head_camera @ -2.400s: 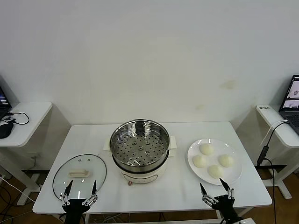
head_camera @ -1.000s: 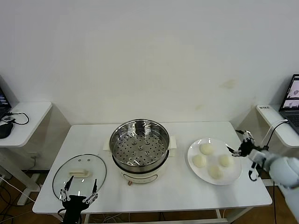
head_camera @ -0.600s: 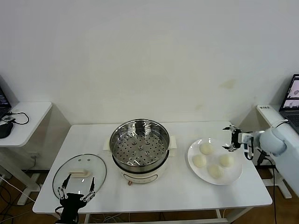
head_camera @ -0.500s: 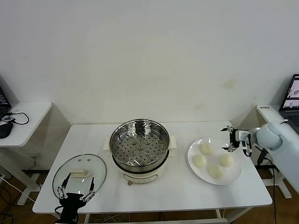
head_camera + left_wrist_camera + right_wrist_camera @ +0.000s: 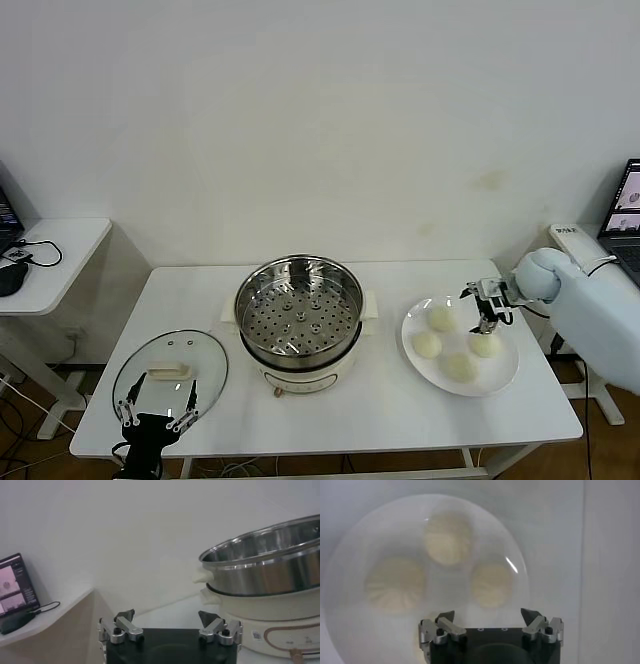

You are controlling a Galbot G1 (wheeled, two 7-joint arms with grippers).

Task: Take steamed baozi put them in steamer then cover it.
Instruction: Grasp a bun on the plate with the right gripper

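Four steamed baozi [image 5: 441, 319] lie in a loose diamond on a white plate [image 5: 413, 349] at about 3 o'clock on the white surface [image 5: 390, 405], each round with no clear long axis; the right wrist view shows three of them with pleated tops facing up. The steamer [image 5: 299, 318] stands at the middle of the surface, just beside the plate at its 9 o'clock, open at the top with its perforated tray showing, and nothing lies between plate and pot. The cover [image 5: 170, 375] lies flat toward 8 o'clock, apart from the steamer, handle up; the cream handle's long axis runs roughly 9 to 3. The right pincer [image 5: 485, 306] hangs over the plate at its 1 o'clock side, above the buns, jaws spread wide and holding nothing. The left pincer [image 5: 156, 419] hovers well above the surface's near edge, at the cover's 6 o'clock, jaws also wide apart and empty. Side tables flank the surface, each carrying a laptop [image 5: 624, 222].
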